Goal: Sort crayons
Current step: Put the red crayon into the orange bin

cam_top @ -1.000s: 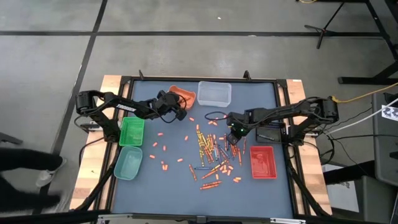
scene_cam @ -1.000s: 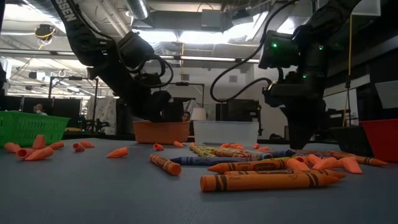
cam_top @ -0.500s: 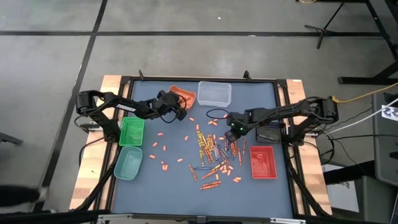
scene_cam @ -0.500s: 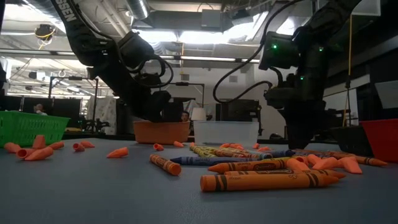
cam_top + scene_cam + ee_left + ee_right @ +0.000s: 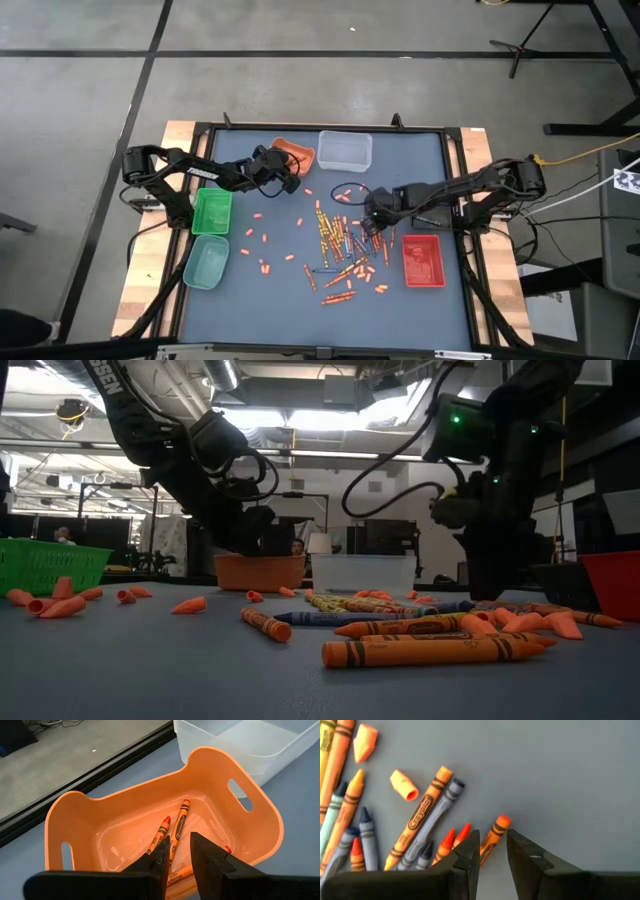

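Note:
Many crayons [image 5: 345, 245] lie loose in a heap on the blue-grey table, right of centre. My right gripper [image 5: 372, 222] points steeply down over the heap's far right edge. It is open, and in the right wrist view its fingertips [image 5: 493, 840] stand on either side of one orange crayon [image 5: 496, 832] lying flat; I see no touch. My left gripper [image 5: 291, 183] hovers open and empty at the near rim of the orange tray [image 5: 125, 795], which holds three orange crayons [image 5: 180, 820].
A clear tray [image 5: 345, 149] stands beside the orange one at the far edge. A green basket [image 5: 211, 211] and a pale green tray [image 5: 206, 261] are at the left, a red tray [image 5: 423, 260] at the right. Short orange bits [image 5: 262, 238] are scattered mid-table.
My right gripper has swung a little toward the table's near edge over the heap and has rolled about its own axis, with its opening unchanged. My left gripper has kept still.

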You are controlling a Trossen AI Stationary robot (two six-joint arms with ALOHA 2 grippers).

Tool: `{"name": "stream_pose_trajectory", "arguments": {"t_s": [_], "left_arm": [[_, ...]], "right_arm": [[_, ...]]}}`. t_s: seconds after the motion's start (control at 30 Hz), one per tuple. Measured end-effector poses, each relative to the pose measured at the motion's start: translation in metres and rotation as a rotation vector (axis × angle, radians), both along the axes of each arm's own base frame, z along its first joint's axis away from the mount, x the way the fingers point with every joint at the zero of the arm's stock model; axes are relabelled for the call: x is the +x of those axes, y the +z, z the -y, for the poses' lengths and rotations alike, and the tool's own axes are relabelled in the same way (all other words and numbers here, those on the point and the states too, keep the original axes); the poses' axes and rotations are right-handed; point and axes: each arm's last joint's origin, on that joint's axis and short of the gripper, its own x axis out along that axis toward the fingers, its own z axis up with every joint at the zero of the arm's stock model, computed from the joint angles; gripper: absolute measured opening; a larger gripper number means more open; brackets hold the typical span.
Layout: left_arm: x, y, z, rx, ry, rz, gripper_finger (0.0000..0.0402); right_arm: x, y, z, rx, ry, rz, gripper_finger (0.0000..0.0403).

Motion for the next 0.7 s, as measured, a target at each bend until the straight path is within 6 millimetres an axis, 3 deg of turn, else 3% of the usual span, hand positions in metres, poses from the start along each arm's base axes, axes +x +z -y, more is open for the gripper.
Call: {"name": "stream_pose_trajectory", "arguments": {"t_s": [0.7], "left_arm": [[0.0, 0.0, 0.0, 0.0, 0.0, 0.0, 0.0063]], "right_arm": [[0.003, -0.014, -0.005, -0.039, 0.012, -0.056, 0.0089]]}}
